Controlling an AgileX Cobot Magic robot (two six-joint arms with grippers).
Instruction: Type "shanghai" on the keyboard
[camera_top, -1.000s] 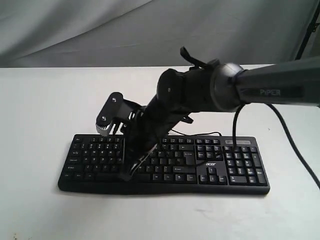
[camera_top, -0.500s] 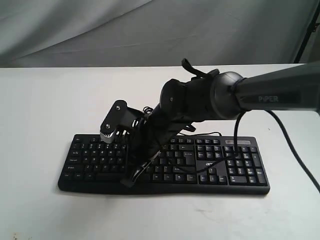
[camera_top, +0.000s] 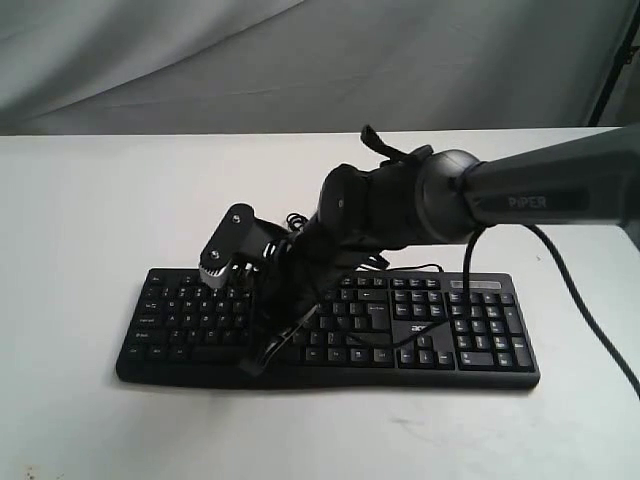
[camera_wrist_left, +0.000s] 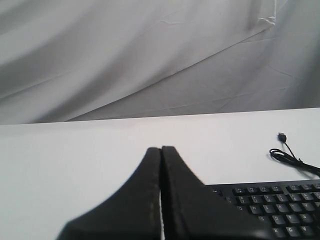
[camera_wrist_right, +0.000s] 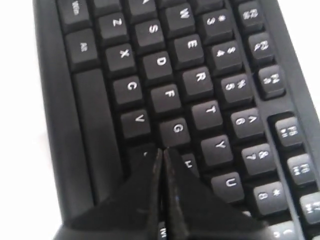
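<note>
The right claw (camera_wrist_right: 162, 152) has its two black fingers pressed flat together with nothing between them. Its tip points down at the letter rows, just beside the G and H keys; whether it touches a key cannot be told. It belongs to a dark arm reaching in from the right across the wide black plastic keyboard (camera_top: 470, 330), which lies flat on the white table (camera_top: 90, 210). The left claw (camera_wrist_left: 161, 150) is likewise closed and empty, above bare table near a keyboard corner. A thin black cable (camera_wrist_left: 290, 156) trails behind the keyboard. A grey cloth backdrop (camera_top: 300, 60) hangs behind.
</note>
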